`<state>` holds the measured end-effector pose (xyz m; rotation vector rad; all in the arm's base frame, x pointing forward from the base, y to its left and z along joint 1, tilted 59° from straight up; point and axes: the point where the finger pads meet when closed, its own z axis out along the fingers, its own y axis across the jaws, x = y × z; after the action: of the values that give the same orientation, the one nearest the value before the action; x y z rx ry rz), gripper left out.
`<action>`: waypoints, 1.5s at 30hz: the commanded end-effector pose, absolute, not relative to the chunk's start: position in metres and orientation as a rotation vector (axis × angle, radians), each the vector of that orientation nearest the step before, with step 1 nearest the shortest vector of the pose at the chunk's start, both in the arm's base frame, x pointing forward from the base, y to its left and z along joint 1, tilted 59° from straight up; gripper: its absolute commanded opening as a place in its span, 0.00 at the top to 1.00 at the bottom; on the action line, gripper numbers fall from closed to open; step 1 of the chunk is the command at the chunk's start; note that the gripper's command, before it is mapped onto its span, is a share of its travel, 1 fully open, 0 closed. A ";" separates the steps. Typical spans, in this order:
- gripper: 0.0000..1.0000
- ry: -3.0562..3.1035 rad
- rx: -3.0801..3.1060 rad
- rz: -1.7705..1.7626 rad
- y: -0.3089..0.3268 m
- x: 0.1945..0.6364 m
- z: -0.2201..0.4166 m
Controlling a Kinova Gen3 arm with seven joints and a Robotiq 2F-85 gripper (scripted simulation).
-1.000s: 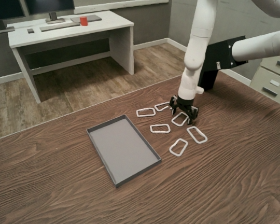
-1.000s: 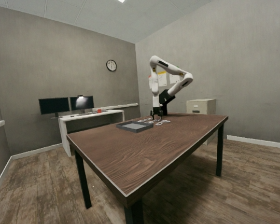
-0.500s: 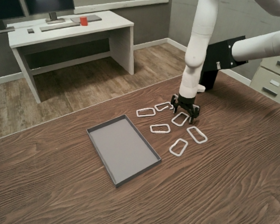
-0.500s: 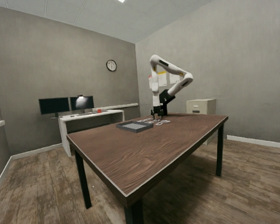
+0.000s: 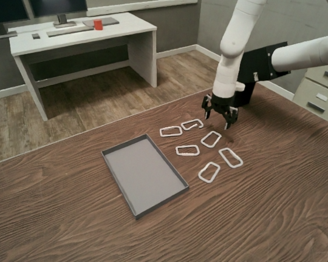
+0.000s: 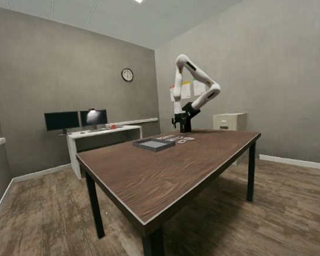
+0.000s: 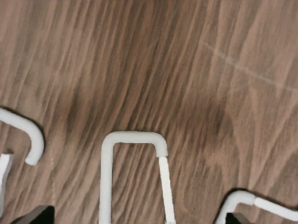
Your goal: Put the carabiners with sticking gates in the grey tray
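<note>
One gate stands open among six carabiners outside your tray

Nearest you in the top view, a pale closed-looking carabiner (image 5: 203, 180) lies right of the tray's lower corner. Behind it, you see one at the far right of the group (image 5: 225, 159), one near the tray's right wall (image 5: 187, 154), and one in the middle (image 5: 206, 136) (image 7: 105, 185). Farther back are the upper-left carabiner (image 5: 171, 135) and, just beside it, the open-gate carabiner (image 5: 192, 120) (image 7: 32, 135), its gate angled inward, leaving a gap at the hook.

Your wrist view crops the middle carabiner at the bottom and the open-gate one at the left; in the exterior view, the group is too small for you to read gates. You cannot tell from closed gates alone whether they spring properly.

The grey tray (image 5: 168, 162) (image 6: 146, 148) holds no carabiner; you have a narrow strip of table (image 5: 247, 212) (image 6: 179, 178) (image 7: 150, 75) between its right wall and the group. Your gripper (image 5: 217, 122) (image 6: 179, 127) (image 7: 136, 217) hangs above the table behind the middle carabiner, fingers spread wide with nothing between them. The table's far edge runs behind the group.
</note>
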<state>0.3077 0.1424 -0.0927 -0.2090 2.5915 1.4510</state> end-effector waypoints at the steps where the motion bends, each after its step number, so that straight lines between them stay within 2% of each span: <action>1: 0.00 2.593 -0.211 1.458 0.138 0.311 -0.094; 31: 0.00 2.593 -0.211 1.459 0.138 0.311 -0.094; 32: 0.00 2.593 -0.211 1.459 0.099 0.332 -0.070; 45: 0.00 2.593 -0.211 1.459 0.099 0.332 -0.070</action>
<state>0.3293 0.1027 -0.0710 -0.2101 2.5914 1.4720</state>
